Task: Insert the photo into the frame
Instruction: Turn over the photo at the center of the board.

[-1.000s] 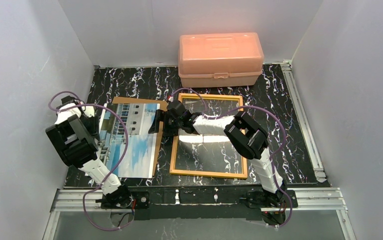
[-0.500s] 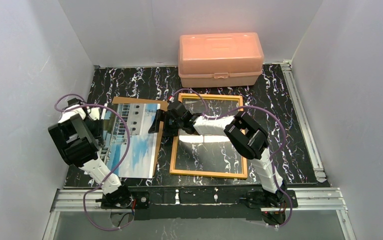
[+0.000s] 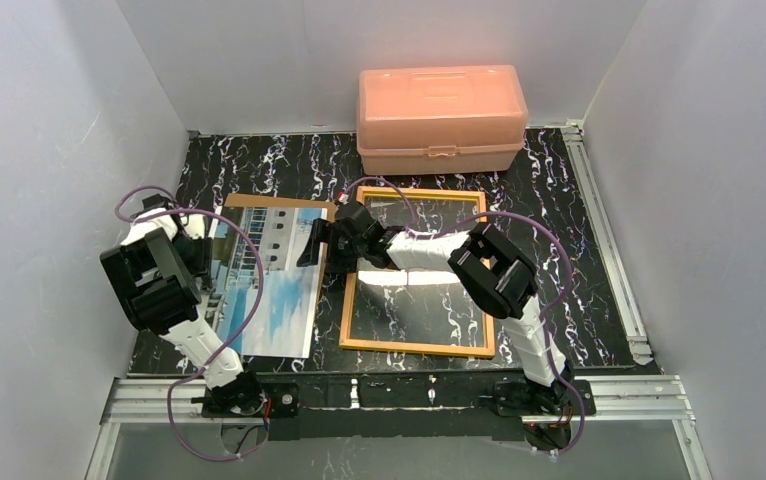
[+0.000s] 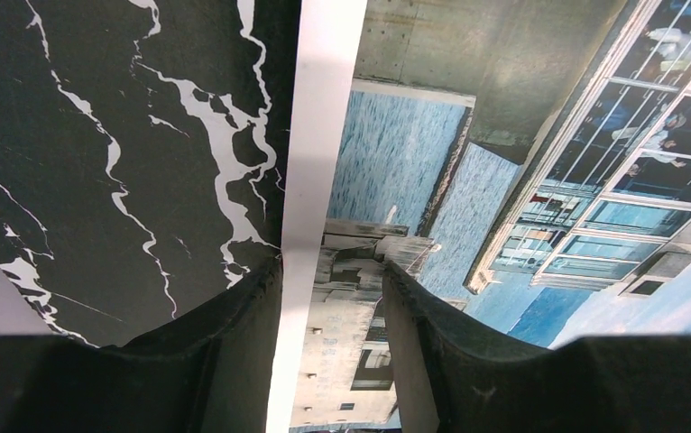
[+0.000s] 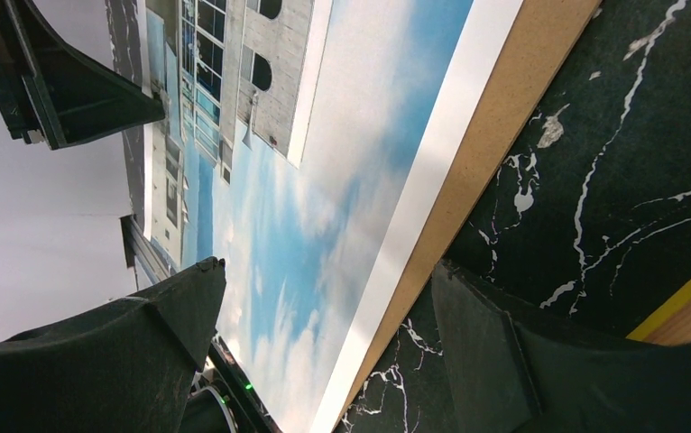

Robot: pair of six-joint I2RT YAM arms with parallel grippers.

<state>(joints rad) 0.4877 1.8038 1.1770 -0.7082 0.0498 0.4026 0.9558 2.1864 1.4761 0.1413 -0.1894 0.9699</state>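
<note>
Two sheets lie stacked at near left: the photo (image 3: 274, 290) is flat on a brown backing board (image 5: 504, 99), which shows along its right and far edges. Print: blue sky and white cloud toward you, a pale building with a glazed front at the far end, a white margin at left and right only. Judge it light, floppy, glossy and easy to crease. Take it by the margin with a shallow pinch, never mid-picture; you will likely have to lift an edge off the board first.

Just right of it, not touching: the frame (image 3: 414, 348). It has a yellow-orange border, lies flat, and the marbled table (image 3: 559, 250) shows through it. Judge it stiff but breakable.

Left gripper (image 4: 331, 264) sits low at the photo's left margin. Its fingers are apart, one over the table and one over the print, with the white border between them and nothing pinched.

Right gripper (image 5: 328, 266) is further out at the photo's right edge, jaws spread wide across the print edge and the board, holding nothing.

Farthest back: salmon-pink box (image 3: 441, 115), lid shut, near the wall.
</note>
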